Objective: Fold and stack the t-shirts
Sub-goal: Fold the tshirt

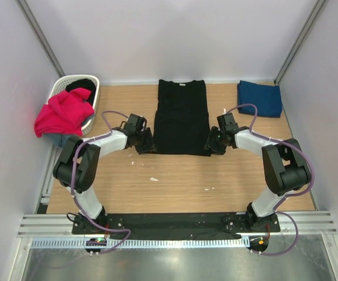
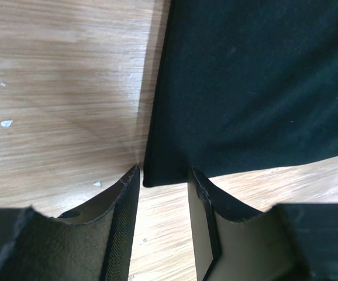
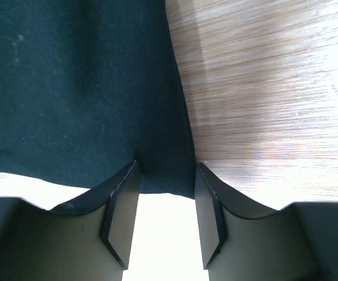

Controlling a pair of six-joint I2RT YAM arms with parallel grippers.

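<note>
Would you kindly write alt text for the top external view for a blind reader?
A black t-shirt, folded into a long strip, lies at centre with the left gripper and right gripper at its two near corners. A folded navy t-shirt sits far right; a magenta t-shirt drapes over a white basket far left.

No legible text, brand, number or sign in any of the three views. Small pale neck tag point(image 1: 182, 84) at collar of black shirt point(image 1: 182, 120): too small to read. Wrist views: plain cloth and bare wood grain only, nothing printed.
</note>
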